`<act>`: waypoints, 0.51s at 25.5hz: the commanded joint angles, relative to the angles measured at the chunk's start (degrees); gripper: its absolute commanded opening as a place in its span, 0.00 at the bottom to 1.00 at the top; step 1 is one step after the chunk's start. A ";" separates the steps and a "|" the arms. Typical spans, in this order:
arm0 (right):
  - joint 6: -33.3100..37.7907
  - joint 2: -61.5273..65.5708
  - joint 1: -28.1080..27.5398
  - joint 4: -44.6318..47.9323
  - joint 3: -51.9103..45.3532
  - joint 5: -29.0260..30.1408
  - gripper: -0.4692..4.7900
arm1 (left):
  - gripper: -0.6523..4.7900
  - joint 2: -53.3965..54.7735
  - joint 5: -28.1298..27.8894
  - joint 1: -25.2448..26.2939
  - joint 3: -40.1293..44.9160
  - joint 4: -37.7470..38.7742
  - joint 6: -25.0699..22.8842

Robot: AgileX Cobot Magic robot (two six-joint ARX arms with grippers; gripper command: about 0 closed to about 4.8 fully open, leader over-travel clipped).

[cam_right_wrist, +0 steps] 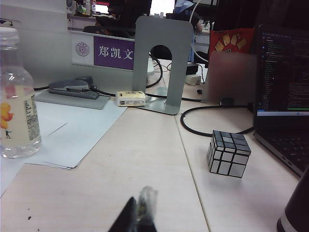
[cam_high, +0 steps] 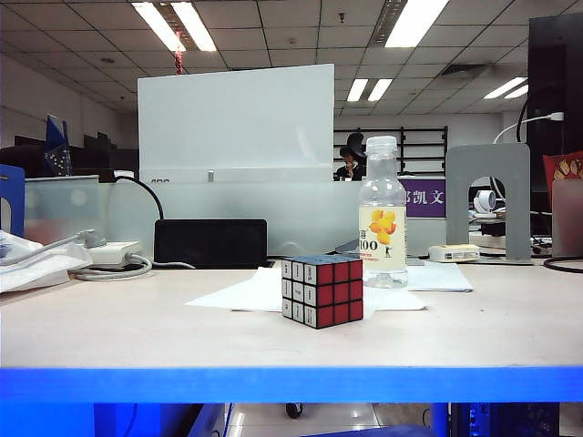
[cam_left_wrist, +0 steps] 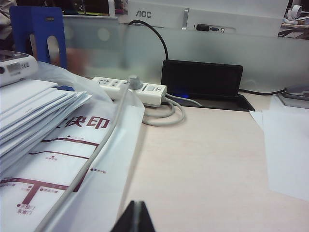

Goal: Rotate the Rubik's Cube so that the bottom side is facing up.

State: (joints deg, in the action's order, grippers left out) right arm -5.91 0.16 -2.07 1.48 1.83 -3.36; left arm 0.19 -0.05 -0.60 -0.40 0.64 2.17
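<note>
Room: I'm looking into an open office with ceiling strip lights; a pale tabletop [cam_high: 109, 328] with a blue front edge carries everything, and a frosted divider runs along its far side.
Left tool: the left tool [cam_left_wrist: 136, 218] is held well above the near left of the tabletop, its dark fingertips pressed together with nothing between them. It is not visible from the exterior camera.
Right tool: the right tool [cam_right_wrist: 138, 212] is held well above the near right, also pinched closed and empty. I can't see the Rubik's Cube from either wrist camera.
Nearby on the left: a stack of envelopes [cam_left_wrist: 34, 113] on a plastic bag, a white power strip [cam_left_wrist: 129, 90] and a black box [cam_left_wrist: 202, 80] beyond it.
Nearby on the right: a mirrored silver cube [cam_right_wrist: 228, 153], a laptop [cam_right_wrist: 282, 96] and a grey bookend [cam_right_wrist: 162, 63]; none of these is the target.
Cube position: the Rubik's Cube [cam_high: 322, 290] stands near the middle of the tabletop on a sheet of white paper [cam_high: 246, 293], just in front and left of a clear bottle [cam_high: 383, 214], corner turned toward the camera.
Cube looks: black frame, three by three; red stickers on the right-hand face, white dark-marked ones on the left face, blue on top.
Handling, my guess: rigid, light, smooth plastic that may slip or twist a layer.
Grip, my guess: I'd clamp two opposite side faces at mid-height, squarely, minding the bottle.
</note>
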 commanded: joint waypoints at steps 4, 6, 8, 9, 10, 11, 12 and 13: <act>0.15 -0.09 -0.02 1.66 0.22 0.15 0.08 | 0.11 -0.09 0.09 -0.02 -0.07 0.61 -0.22; 1.53 -0.09 -0.02 1.90 0.22 0.70 0.08 | 0.11 -0.09 0.09 -0.02 -0.07 0.96 -0.17; 4.48 -0.09 -0.02 1.73 0.22 0.70 0.08 | 0.11 -0.09 0.11 -0.02 -0.07 0.92 0.02; 4.57 -0.09 -0.02 1.64 0.22 0.70 0.08 | 0.11 -0.09 0.11 -0.02 -0.07 0.94 0.04; 4.57 -0.09 -0.02 1.53 0.22 0.70 0.08 | 0.11 -0.09 0.11 -0.02 -0.07 0.96 0.09; 4.63 -0.09 -0.02 1.38 0.22 0.70 0.08 | 0.11 -0.09 0.11 -0.02 -0.07 0.96 0.39; 4.68 -0.09 -0.02 1.01 0.22 0.76 0.08 | 0.11 -0.09 0.13 -0.02 -0.07 0.96 1.90; 5.33 -0.09 0.00 0.61 0.26 0.74 0.08 | 0.11 -0.09 0.11 -0.02 -0.07 0.98 3.02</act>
State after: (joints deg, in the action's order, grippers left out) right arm -1.50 0.14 -2.07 1.96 1.83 -2.81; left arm 0.19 -0.08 -0.60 -0.40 2.13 3.29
